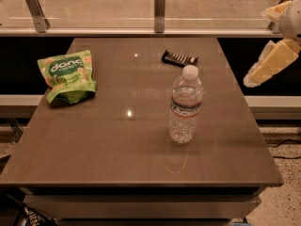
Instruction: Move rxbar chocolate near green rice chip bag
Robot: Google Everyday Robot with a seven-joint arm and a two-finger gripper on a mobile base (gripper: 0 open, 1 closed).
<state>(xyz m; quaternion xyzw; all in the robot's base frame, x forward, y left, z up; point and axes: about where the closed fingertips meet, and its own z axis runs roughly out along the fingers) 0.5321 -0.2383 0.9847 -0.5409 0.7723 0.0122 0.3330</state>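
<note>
A broad brown table point(94, 154) with a glossy top filled most of the camera view, and behind its far edge ran a low glass barrier point(94, 8) held by metal posts. On the table's left side, toward the far edge, lay the green rice chip bag point(68, 74), its white lettering facing up and its lower end crumpled under. A clear water bottle point(186, 105) with a white cap stood upright right of the centre, well apart from the bag. The gripper point(263, 72), pale and yellowish, hung in the air off the table's right edge at about the height of the far half, slanting down toward the left; it touched nothing, and how wide it stood could not be told. The rxbar chocolate point(179, 58), a small black wrapper, lay flat near the far edge, just behind the bottle and well apart from the bag, with bare tabletop between them.
</note>
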